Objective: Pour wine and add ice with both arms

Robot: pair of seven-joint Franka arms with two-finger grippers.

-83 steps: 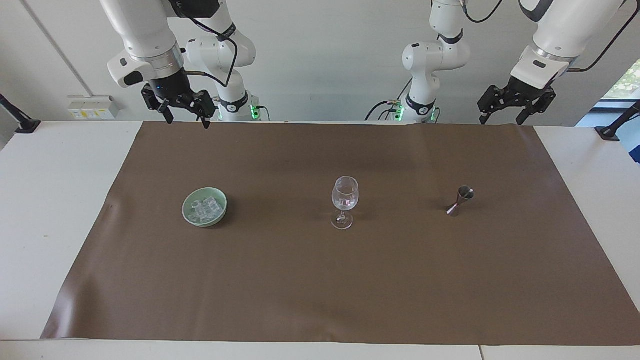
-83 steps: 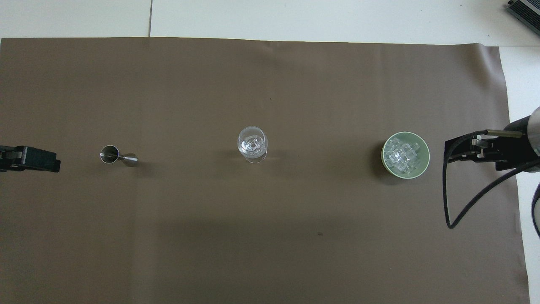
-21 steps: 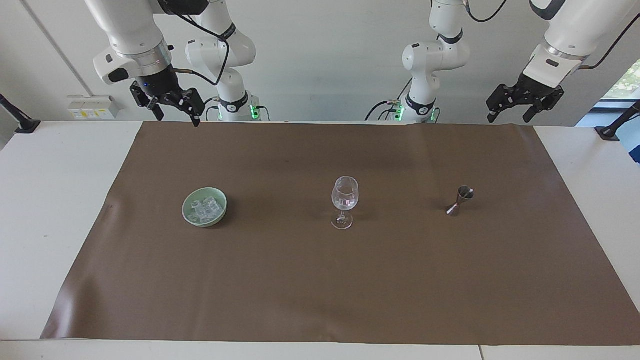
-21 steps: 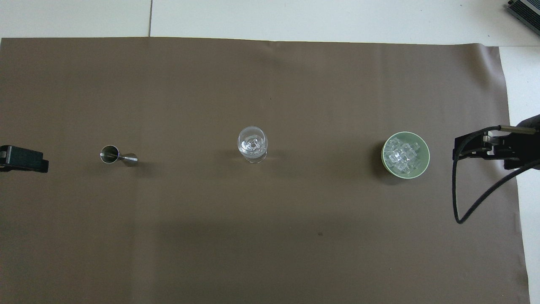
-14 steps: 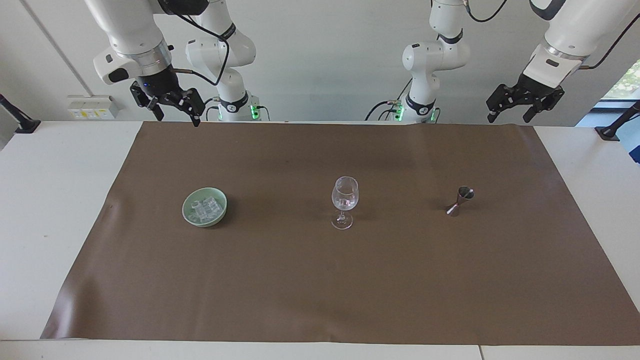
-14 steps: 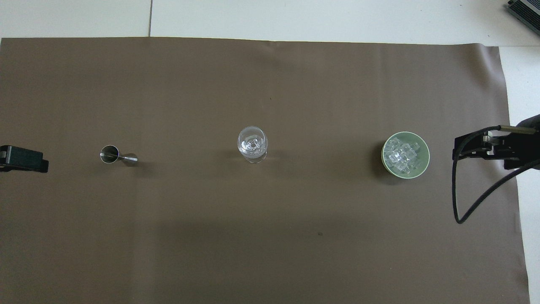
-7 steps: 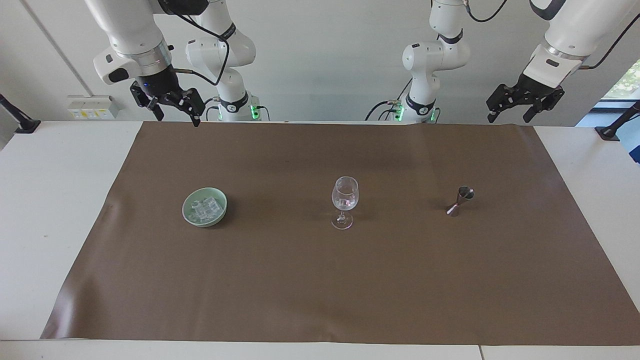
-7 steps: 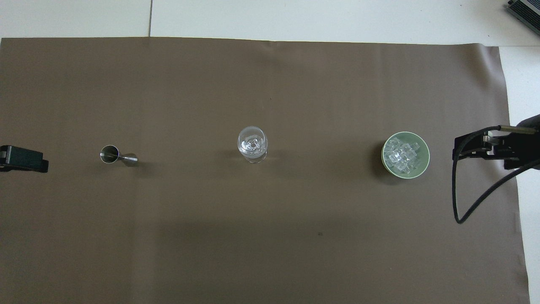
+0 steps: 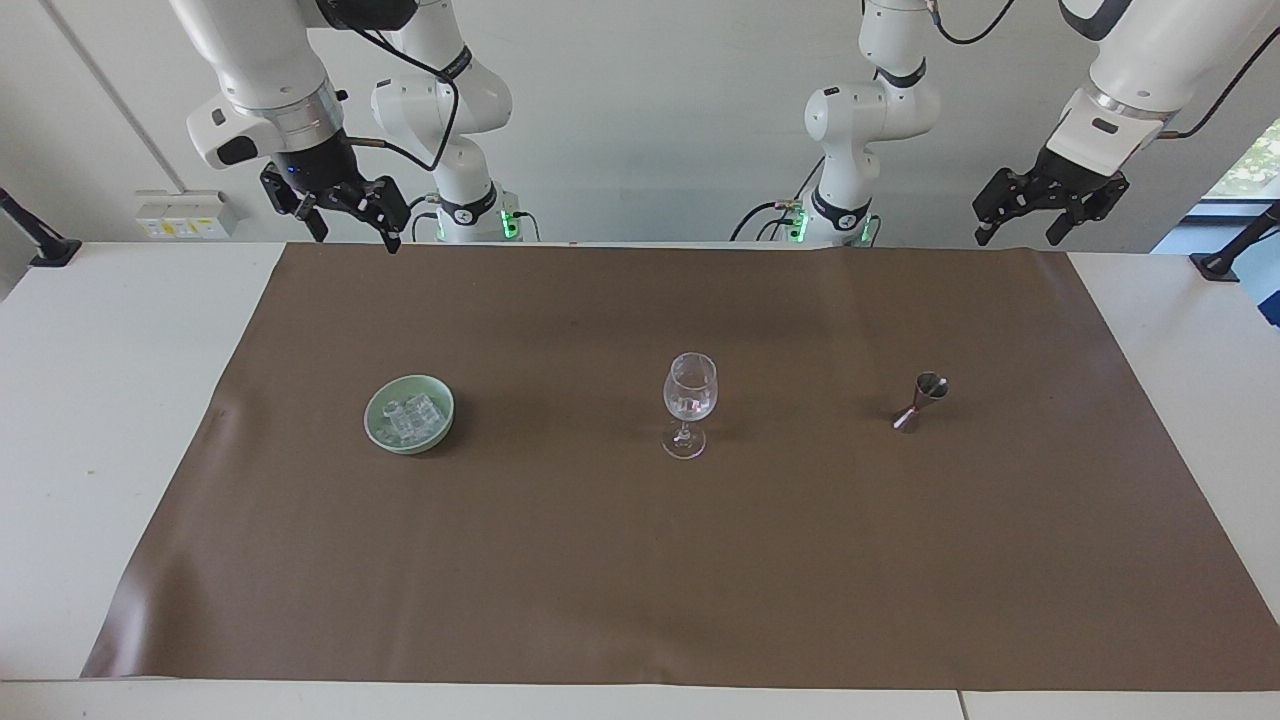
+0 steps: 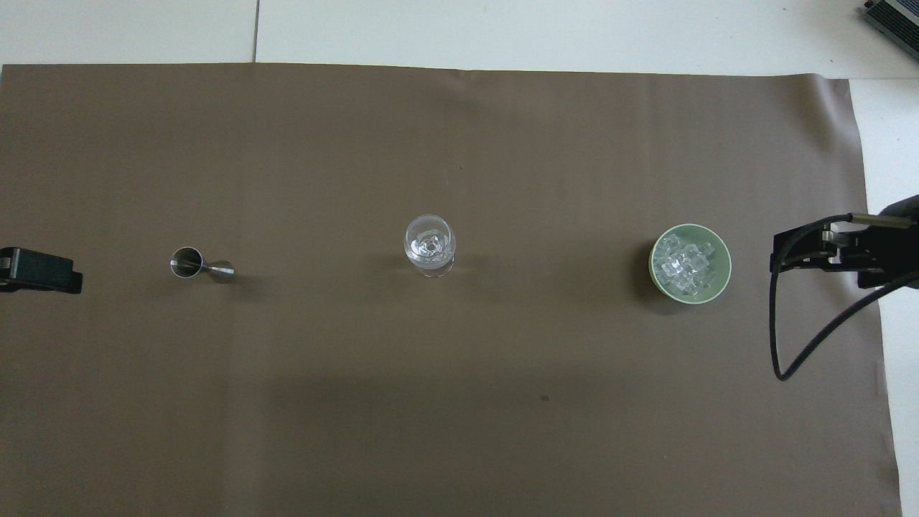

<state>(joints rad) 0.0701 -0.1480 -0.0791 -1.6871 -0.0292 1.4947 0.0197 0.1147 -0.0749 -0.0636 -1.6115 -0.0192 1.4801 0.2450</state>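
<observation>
A clear wine glass (image 9: 690, 400) (image 10: 429, 246) stands mid-mat with ice cubes in its bowl. Wine itself is out of view. More ice (image 9: 408, 420) (image 10: 686, 262) fills a green bowl (image 9: 410, 448) (image 10: 726, 267) toward the right arm's end. A small steel jigger (image 9: 921, 401) (image 10: 201, 264) stands upright toward the left arm's end. My right gripper (image 9: 358, 238) (image 10: 811, 251) hangs open and holds nothing, raised over the mat's edge at its own end. My left gripper (image 9: 1017, 238) (image 10: 39, 269) hangs open and holds nothing over the mat's edge at its own end. Both arms wait.
A brown mat (image 9: 640, 580) covers most of the white table (image 9: 100, 400). A black cable loop (image 10: 782, 345) dangles from the right wrist, beside the bowl. Bowl, glass and jigger stand in one row, well apart from each other.
Since six seconds ago both grippers have drawn back slightly toward the table's ends. Over the last second nothing has moved.
</observation>
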